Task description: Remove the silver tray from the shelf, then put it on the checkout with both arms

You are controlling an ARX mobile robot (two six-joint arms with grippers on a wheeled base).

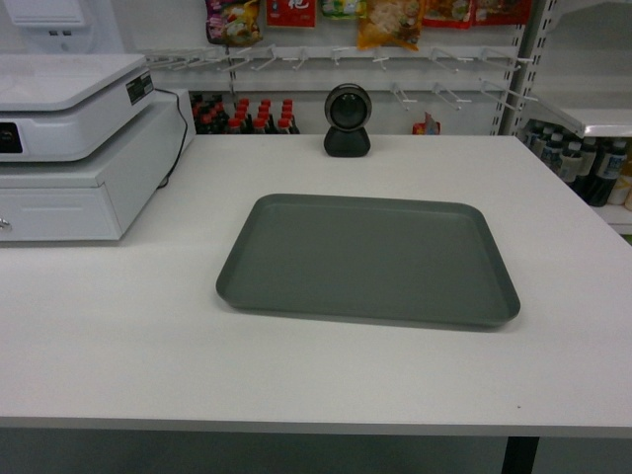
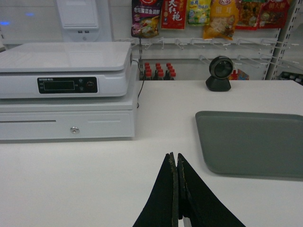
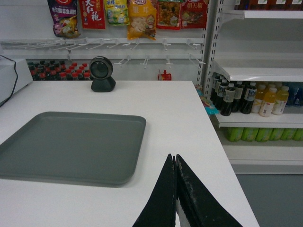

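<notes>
The checkout [image 1: 118, 346] filled the lower frame, and the silver tray [image 1: 367, 259] lay flat on it at centre, empty. It looked stiff, light and smooth, so best taken by the low rim at both short ends. A cash register [image 1: 69, 143] sat upper left, a small round scanner [image 1: 347, 120] top centre. The left gripper [image 2: 176, 163] and right gripper [image 3: 174, 163] each had fingers pressed together, holding nothing, clear of the tray.

Silver tray [image 1: 367, 259]: matte grey-green, smooth, looks plastic. Checkout [image 1: 118, 336] under it: matte white. Cash register [image 2: 66, 71] left of tray: glossy white plastic.
</notes>
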